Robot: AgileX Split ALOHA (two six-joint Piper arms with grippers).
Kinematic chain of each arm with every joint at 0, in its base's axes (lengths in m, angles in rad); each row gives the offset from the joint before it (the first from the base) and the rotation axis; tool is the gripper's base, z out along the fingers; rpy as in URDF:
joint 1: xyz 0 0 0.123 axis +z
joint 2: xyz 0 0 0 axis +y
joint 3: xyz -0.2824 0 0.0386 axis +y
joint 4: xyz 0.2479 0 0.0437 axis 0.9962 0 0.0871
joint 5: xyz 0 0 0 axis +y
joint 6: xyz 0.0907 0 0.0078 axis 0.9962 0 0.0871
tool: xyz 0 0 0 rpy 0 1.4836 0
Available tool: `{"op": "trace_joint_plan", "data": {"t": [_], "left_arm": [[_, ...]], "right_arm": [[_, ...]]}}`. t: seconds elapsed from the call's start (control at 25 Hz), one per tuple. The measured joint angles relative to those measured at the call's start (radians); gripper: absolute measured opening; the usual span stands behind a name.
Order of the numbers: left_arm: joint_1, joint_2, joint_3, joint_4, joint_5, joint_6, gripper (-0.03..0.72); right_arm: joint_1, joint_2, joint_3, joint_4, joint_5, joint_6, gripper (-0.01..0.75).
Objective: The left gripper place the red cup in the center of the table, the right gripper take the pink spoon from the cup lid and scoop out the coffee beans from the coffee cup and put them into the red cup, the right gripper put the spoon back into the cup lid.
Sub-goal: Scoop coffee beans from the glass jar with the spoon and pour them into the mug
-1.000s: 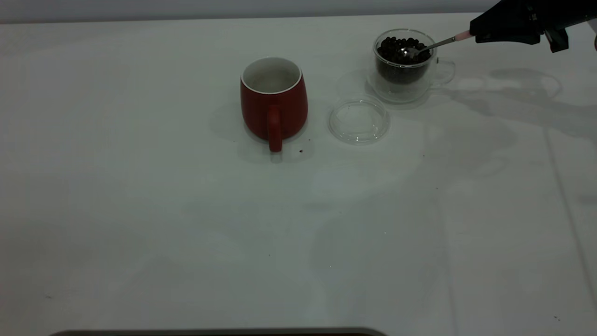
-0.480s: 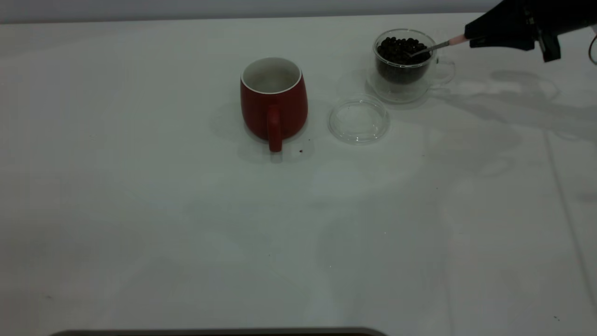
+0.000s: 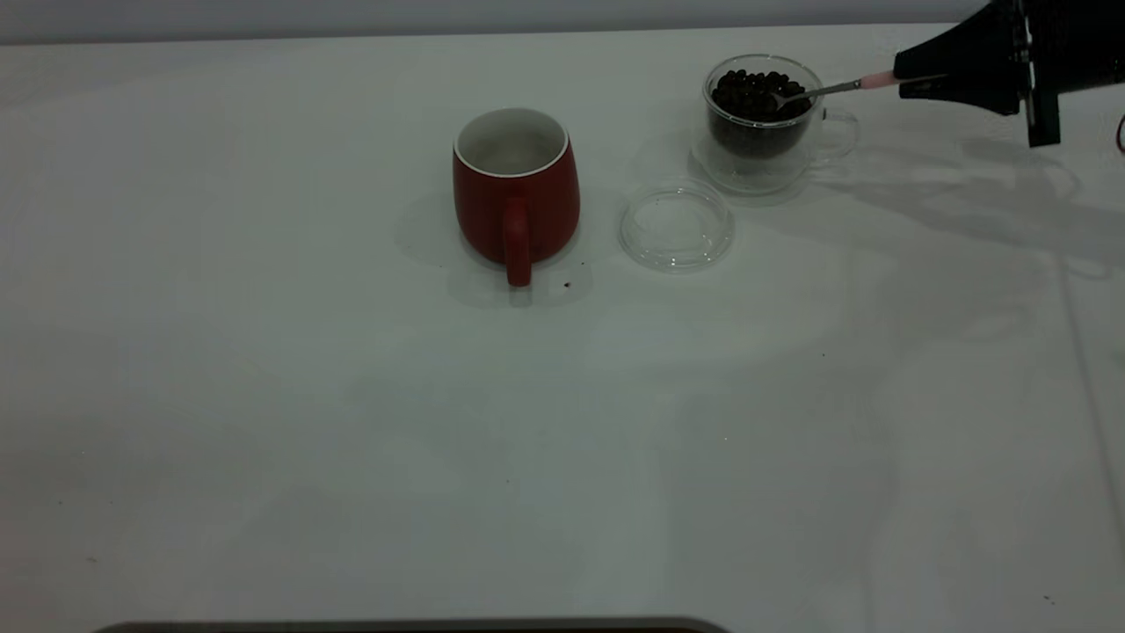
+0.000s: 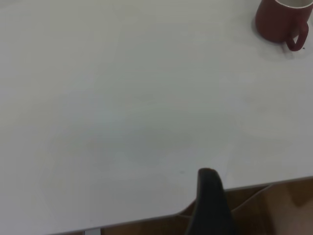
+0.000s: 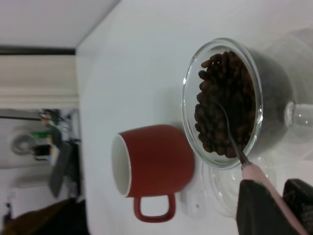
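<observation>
Right gripper (image 3: 905,75) at roughly 2 o'clock on the table (image 3: 352,440), fingers clamped on the pale end of the pink spoon (image 3: 835,87); the spoon reaches toward 9 o'clock over the rim of the coffee cup (image 3: 763,123), bowl down among the coffee beans (image 3: 754,92). Red cup (image 3: 516,189) stands upright near table centre, handle toward 6 o'clock; cup lid (image 3: 677,225) lies flat between the two cups, nothing in it.

Handling, as judged:
- spoon is light, stiff, thin; gripped at the far handle end, so it probably twists easily if the beans resist
- beans are loose, hard, rounded; likely to roll off a tilted bowl
- coffee cup is glass, fragile, probably light; a sideways push from the spoon could slide or tip it
- red cup looks heavy, stable, wide-mouthed: an easy target

Hidden or unclear:
- spoon bowl is buried in beans in the right wrist view; cannot tell whether it is loaded
- right arm cut off at frame edge
- left gripper (image 4: 210,205) is parked off the table edge, only one dark finger visible; cannot tell its state
</observation>
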Motion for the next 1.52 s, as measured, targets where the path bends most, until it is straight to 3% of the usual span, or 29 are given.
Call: {"op": "trace_joint_plan", "data": {"t": [1.12,1.52], "left_arm": [[0.000,0.000,0.000,0.000,0.000,-0.001,0.586],[0.000,0.000,0.000,0.000,0.000,-0.001,0.586]], "right_arm": [[-0.027,0.051,0.000,0.122,0.035,-0.029,0.110],[0.045,0.021,0.000,0.125,0.035,-0.015,0.110]]}}
